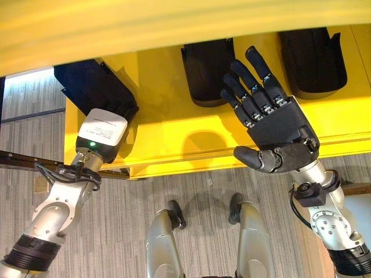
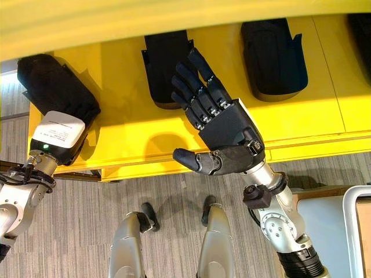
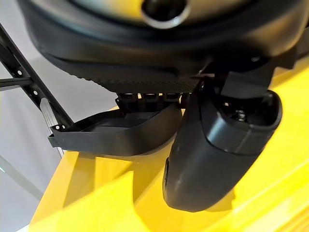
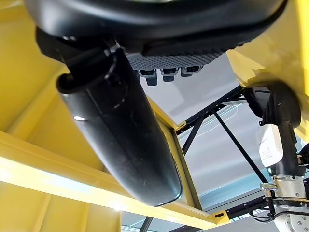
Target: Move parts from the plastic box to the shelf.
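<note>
Lying on the yellow shelf (image 1: pixel 174 124) over grey floor (image 1: pixel 191 191), four black parts (image 1: pixel 206 69); right hand (image 1: pixel 272 124) spread, left hand (image 1: pixel 113 124) unclear.

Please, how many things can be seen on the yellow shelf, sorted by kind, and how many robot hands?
Black moulded plastic parts on the yellow shelf: 4, namely left part, middle part, right part, far right part
Dark robot hands: 2, namely left hand on the left part, right hand open above the shelf
Total: 6
</note>
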Robot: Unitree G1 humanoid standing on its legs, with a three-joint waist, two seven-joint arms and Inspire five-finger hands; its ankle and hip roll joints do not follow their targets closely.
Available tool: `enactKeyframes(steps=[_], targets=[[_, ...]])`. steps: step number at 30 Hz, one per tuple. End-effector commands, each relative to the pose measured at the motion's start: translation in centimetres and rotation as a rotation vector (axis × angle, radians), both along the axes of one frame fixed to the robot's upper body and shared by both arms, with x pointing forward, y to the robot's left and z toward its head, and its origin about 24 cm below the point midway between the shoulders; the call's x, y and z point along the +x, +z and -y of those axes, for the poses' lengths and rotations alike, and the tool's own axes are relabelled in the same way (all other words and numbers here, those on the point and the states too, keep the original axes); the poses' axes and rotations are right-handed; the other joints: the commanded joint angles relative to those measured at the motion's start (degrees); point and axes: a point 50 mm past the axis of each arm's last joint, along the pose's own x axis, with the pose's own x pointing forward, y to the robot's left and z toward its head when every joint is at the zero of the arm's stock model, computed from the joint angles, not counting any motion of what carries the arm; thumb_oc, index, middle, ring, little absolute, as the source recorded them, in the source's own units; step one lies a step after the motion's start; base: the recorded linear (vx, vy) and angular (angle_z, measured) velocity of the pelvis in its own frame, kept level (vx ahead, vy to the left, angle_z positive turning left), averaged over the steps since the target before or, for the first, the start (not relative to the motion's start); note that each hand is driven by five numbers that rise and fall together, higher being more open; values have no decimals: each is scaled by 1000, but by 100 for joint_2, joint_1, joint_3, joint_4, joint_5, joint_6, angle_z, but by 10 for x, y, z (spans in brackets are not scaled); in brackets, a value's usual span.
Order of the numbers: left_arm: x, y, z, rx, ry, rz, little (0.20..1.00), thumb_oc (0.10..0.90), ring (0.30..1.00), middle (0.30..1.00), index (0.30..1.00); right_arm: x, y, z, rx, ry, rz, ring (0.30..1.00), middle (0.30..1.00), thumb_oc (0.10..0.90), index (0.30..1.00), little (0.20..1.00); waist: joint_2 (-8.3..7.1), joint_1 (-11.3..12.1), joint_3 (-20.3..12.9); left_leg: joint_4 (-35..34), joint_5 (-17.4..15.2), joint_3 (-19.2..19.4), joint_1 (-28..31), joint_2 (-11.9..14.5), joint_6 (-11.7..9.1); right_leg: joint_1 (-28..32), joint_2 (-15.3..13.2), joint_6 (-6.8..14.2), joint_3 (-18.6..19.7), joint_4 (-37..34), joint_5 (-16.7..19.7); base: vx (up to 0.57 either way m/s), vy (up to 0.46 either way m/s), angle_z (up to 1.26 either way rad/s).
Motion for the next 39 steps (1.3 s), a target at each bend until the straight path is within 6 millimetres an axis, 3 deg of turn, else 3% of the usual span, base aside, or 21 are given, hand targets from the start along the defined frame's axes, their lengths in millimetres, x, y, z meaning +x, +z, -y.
enactKeyframes(steps=[1,19,39], targets=[[-12,-33,-26,77,103,-186,1000,900,1000,1000,1000,-16,42,0,127,49,253,1000,1000,900,1000,1000,-150,-65,-176,-302,-213,211,516,185,-123,390,-415,597,-38,28,-241,0,0,0],[-8,-23,23,254,-180,-226,1000,900,1000,1000,1000,-13,43,-1,133,78,261,1000,1000,900,1000,1000,-145,-163,-154,-301,-216,259,506,197,-139,387,-417,627,-21,-47,-184,0,0,0],[-6,-13,34,308,-249,-202,1000,900,1000,1000,1000,-11,43,-4,142,92,253,1000,1000,900,1000,1000,-139,-216,-172,-311,-204,299,488,192,-138,365,-425,646,1,-64,-157,-2,1,-1]])
